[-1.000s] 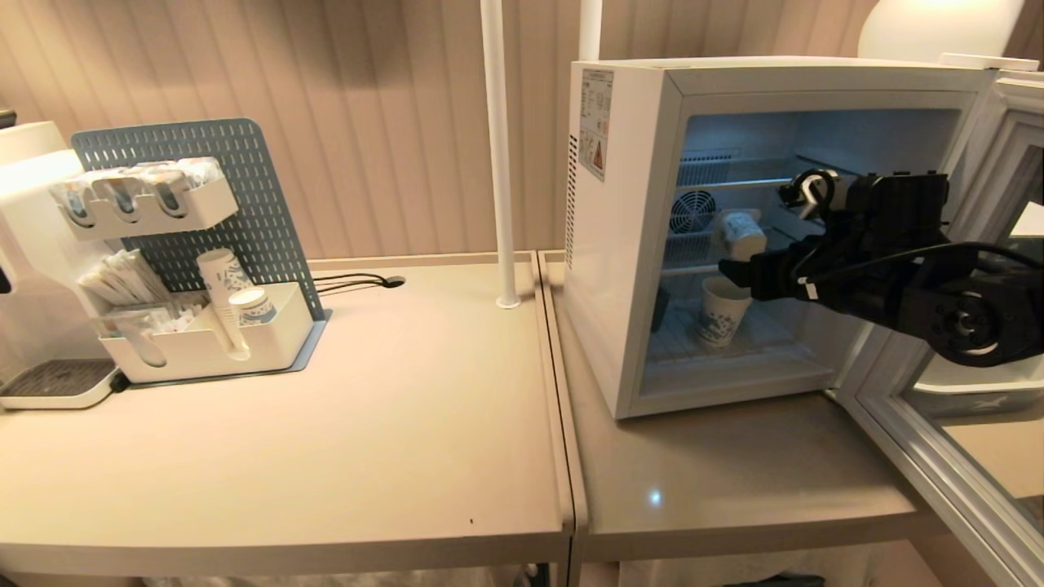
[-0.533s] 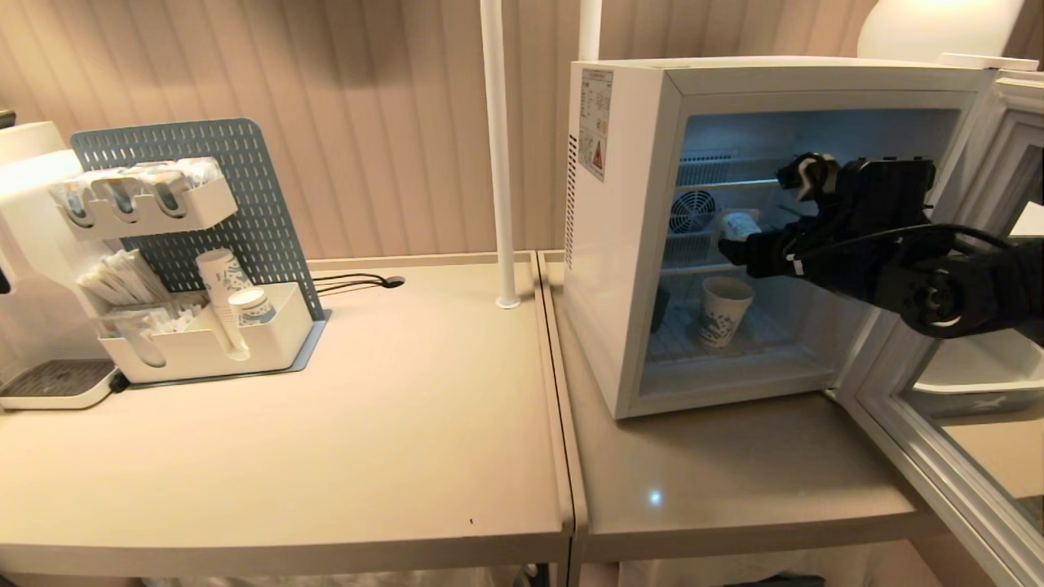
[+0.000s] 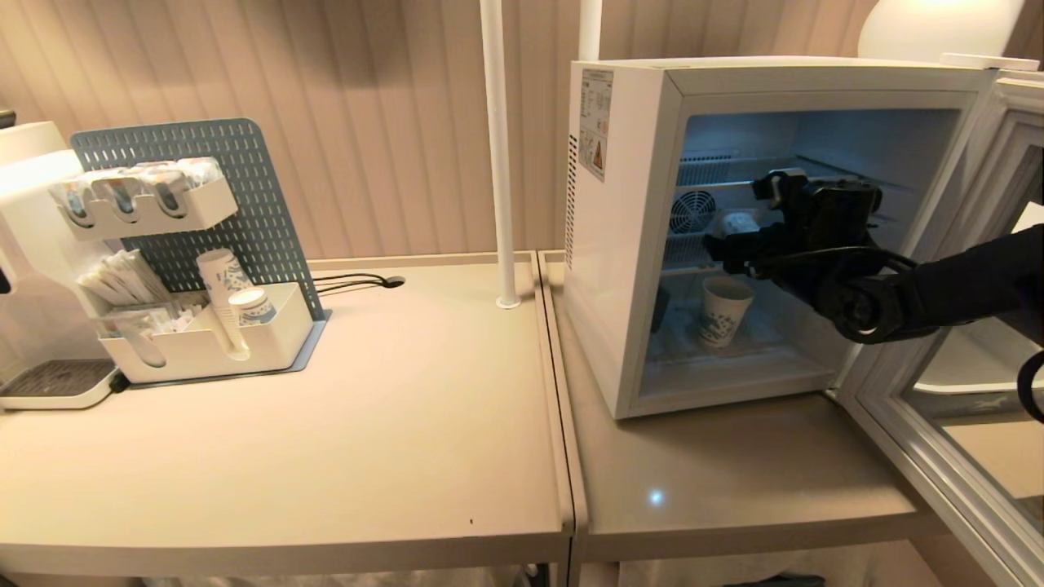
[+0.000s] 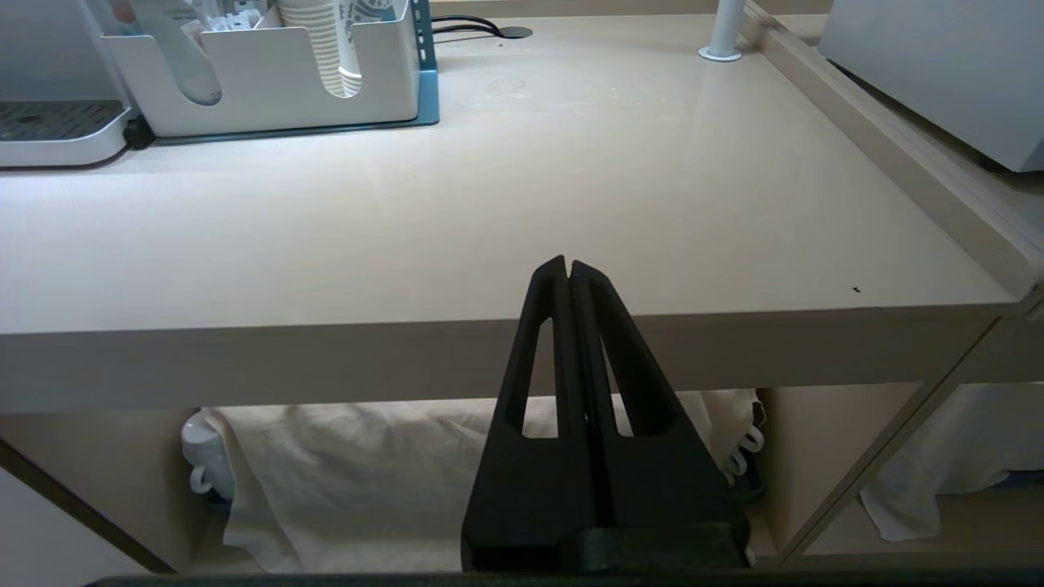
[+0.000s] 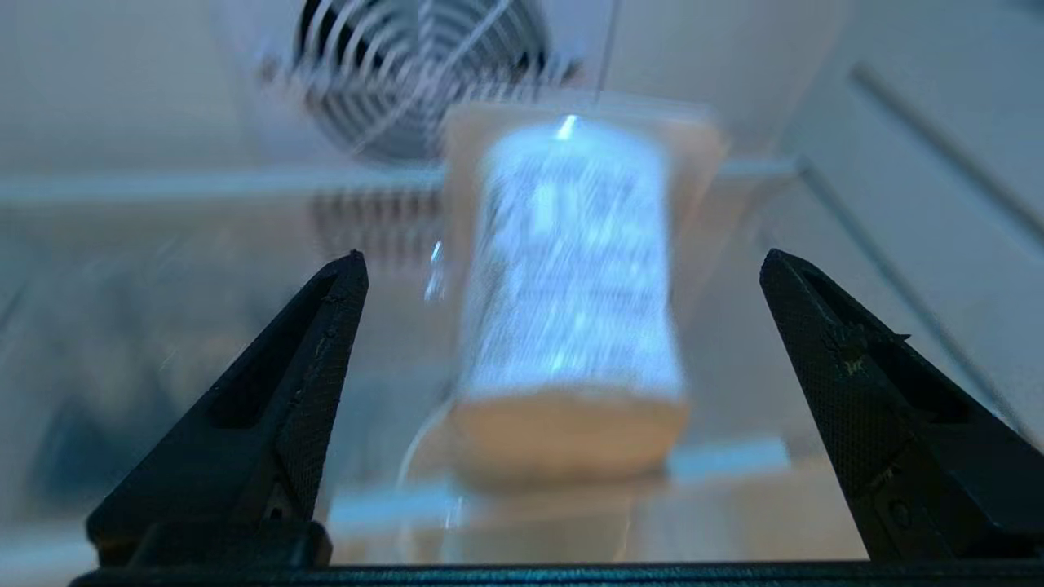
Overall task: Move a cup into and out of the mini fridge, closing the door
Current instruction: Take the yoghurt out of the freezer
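Two beige tables (image 3: 342, 424) stand side by side, the mini fridge (image 3: 628, 244) on the right one with its door (image 3: 962, 456) swung open to the right. On the left table, at the far left, a white organiser (image 3: 204, 346) with a blue pegboard back holds stacked paper cups (image 3: 222, 285). The right gripper (image 3: 722, 249) reaches into the fridge at the middle clear shelf, its jaws spread wide. The cup (image 5: 571, 302) sits between the two fingers, blurred, with clear space on both sides, in front of the round rear fan (image 3: 692, 212). A taller paper cup (image 3: 724, 310) stands on the fridge floor below. The left gripper (image 4: 568, 273) hangs at the near edge of the left table, jaws pressed together on nothing.
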Robot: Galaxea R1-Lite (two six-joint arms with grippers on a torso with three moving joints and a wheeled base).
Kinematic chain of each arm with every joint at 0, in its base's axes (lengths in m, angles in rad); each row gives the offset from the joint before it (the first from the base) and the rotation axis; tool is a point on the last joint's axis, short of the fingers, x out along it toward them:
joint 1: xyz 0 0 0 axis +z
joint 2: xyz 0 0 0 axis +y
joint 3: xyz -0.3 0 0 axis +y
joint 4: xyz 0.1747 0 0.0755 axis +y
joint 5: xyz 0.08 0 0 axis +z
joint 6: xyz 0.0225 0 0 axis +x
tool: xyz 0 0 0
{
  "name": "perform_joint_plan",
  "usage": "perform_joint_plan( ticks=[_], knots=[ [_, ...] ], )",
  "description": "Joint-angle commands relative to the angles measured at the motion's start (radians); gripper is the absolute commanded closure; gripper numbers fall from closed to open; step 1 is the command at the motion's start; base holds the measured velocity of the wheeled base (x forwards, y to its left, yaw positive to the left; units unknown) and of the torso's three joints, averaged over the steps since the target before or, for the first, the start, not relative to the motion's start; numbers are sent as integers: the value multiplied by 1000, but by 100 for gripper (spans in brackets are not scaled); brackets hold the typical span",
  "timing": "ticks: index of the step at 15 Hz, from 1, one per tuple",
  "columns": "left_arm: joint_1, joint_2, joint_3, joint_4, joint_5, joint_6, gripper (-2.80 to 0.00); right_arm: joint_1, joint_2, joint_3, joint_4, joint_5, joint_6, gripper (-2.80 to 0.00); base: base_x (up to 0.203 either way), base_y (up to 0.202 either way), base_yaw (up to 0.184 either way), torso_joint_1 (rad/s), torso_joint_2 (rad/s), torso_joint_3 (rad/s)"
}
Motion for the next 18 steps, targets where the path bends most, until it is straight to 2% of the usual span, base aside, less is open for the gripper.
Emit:
perform_joint_plan(
  ticks=[1,14,15,18],
  knots=[
    [1,2,0,0,0,-1,0,-1,49,-32,-19,-6,-1,-280,0,0,0,0,0,0],
    [-1,2,0,0,0,-1,0,-8,67,-56,-3,-9,-3,-280,0,0,0,0,0,0],
    [0,2,0,0,0,-1,0,-8,64,-56,2,-8,-3,0,0,0,0,0,0,0],
    [-1,2,0,0,0,-1,0,-8,56,-51,1,-8,-3,0,0,0,0,0,0,0]
  ],
)
